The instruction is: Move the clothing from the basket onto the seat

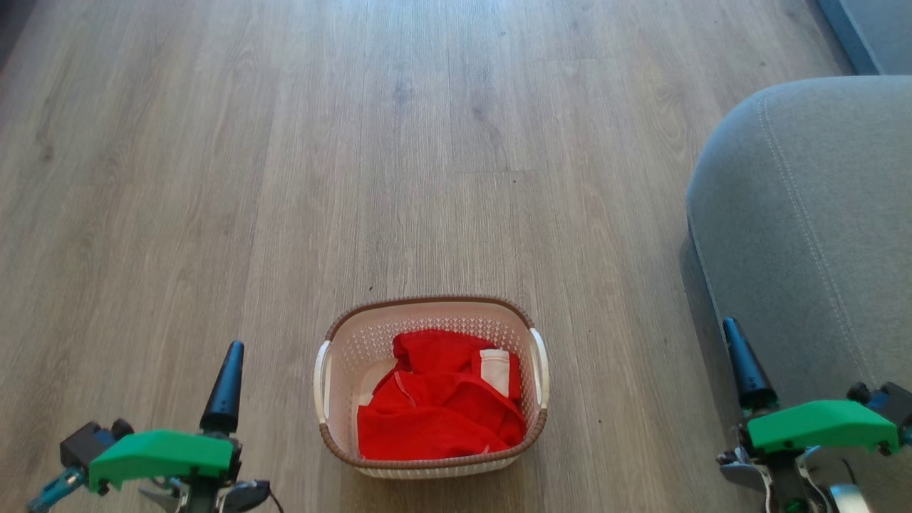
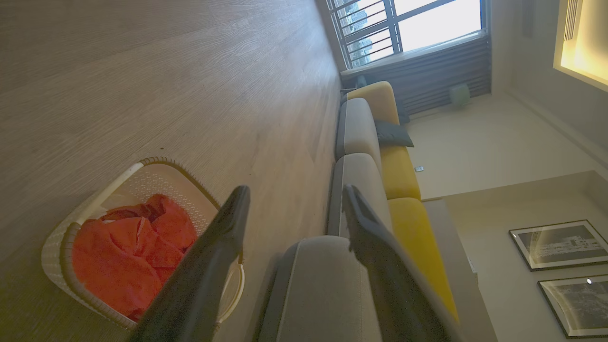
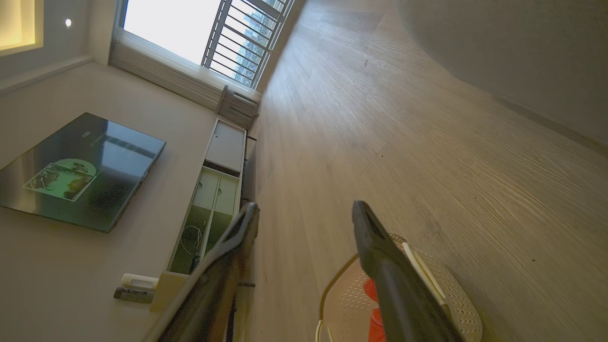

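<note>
The red garment [image 1: 434,413] lay inside the basket [image 1: 427,305] on the floor [image 1: 285,178]; left gripper [image 2: 295,190] and right gripper [image 3: 305,206] stood spread, empty, flanking it

Part of the seat [image 1: 805,214] off-frame.

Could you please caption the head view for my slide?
Red clothing in the basket on wood floor, grey seat to the right, left gripper and right gripper empty.

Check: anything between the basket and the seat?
Just bare wood floor between the basket and the seat, seen in the head view.
</note>
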Controlling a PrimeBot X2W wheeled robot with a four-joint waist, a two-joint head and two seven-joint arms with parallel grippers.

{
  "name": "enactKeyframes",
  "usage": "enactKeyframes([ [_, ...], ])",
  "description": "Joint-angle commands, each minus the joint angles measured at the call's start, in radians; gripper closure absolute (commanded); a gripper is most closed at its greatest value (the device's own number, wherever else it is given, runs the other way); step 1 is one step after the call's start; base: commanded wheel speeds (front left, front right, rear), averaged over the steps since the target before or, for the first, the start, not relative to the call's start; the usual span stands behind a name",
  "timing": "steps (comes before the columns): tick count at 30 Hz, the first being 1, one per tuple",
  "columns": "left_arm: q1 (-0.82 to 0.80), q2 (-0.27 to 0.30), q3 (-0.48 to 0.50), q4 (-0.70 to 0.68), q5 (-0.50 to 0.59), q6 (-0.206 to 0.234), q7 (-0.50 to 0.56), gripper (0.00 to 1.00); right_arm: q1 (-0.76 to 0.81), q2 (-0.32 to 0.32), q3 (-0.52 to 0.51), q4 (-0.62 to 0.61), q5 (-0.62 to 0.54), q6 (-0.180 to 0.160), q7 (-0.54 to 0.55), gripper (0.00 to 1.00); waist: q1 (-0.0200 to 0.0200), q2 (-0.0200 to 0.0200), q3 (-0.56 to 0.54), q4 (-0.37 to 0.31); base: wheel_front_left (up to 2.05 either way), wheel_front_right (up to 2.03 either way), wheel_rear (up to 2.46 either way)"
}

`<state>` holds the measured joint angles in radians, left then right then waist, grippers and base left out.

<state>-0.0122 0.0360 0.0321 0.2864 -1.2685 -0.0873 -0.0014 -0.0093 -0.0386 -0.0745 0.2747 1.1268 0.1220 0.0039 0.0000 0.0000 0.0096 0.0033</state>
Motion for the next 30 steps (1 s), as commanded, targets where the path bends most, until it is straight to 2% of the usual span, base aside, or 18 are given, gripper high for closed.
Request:
enactKeyframes([
  [1,-0.041,0.008,0.008,-0.036,0.007,-0.001,-0.006,0.0,-0.037,-0.008,0.009,-0.038,-0.011,0.003,-0.008,0.0,0.0,0.0,0.0,0.0,0.0,0.0,0.0],
  [30,-0.028,0.01,-0.04,-0.086,0.401,0.036,-0.091,0.0,-0.037,-0.019,0.094,-0.058,-0.402,0.005,-0.094,0.0,0.0,0.0,-0.004,0.001,0.0,0.0,0.0],
])
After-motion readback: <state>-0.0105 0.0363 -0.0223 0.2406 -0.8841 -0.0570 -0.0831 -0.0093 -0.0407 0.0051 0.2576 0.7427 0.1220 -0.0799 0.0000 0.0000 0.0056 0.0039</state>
